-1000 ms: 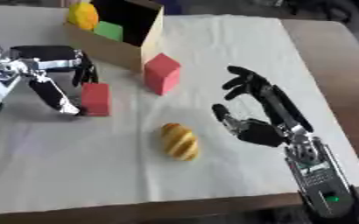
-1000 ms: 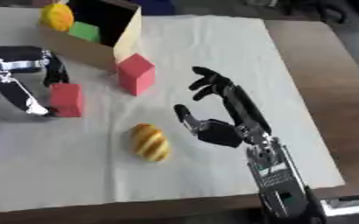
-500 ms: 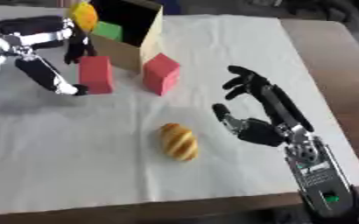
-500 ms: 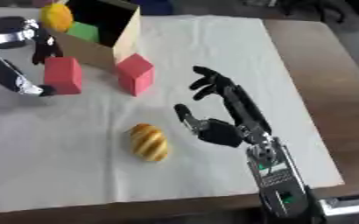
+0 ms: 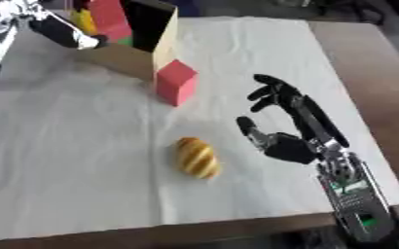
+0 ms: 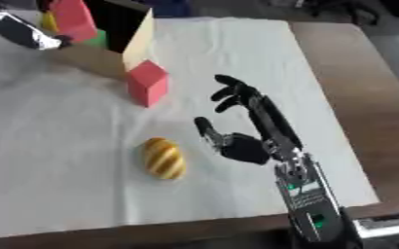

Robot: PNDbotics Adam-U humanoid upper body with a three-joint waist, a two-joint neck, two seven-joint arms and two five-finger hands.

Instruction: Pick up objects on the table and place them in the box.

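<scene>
A red block (image 5: 109,18) is held by the left hand (image 5: 63,33) over the box (image 5: 143,48) at the cloth's far-left corner — the right hand (image 5: 288,126), open, sits nearest the bread (image 5: 196,157)

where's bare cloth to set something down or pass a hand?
Free: white cloth left of the bread roll, and the far stretch right of the box. Crowded: the box corner, with the red cube against it and the left hand holding a red block above.
</scene>
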